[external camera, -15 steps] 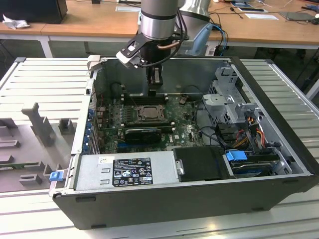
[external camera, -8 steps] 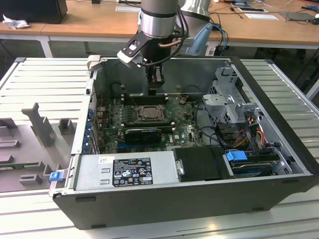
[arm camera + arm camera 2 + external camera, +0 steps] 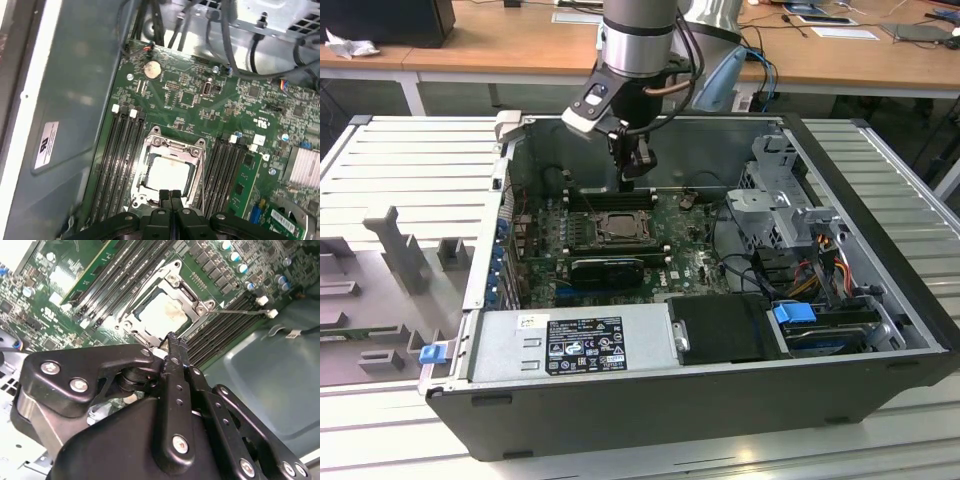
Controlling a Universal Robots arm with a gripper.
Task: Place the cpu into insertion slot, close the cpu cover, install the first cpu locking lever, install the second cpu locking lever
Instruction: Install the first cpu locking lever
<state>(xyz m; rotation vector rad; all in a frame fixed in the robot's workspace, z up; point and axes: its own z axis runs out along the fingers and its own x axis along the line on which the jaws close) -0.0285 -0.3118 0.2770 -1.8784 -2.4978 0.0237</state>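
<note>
Cpu (image 3: 167,174) in insertion slot (image 3: 145,167), hand (image 3: 170,193) just above

I logged the cpu (image 3: 169,174) lying in the insertion slot (image 3: 620,228), with the cpu cover (image 3: 173,147) flat over its edges; memory slots (image 3: 118,155) flanked the socket on two sides; the gripper (image 3: 170,193) hung just above the socket's rim; in the exterior view, the power supply (image 3: 575,345) sat before the board and the drive cage (image 3: 780,195) at the exterior view's right, all inside the case (image 3: 720,410).
</note>
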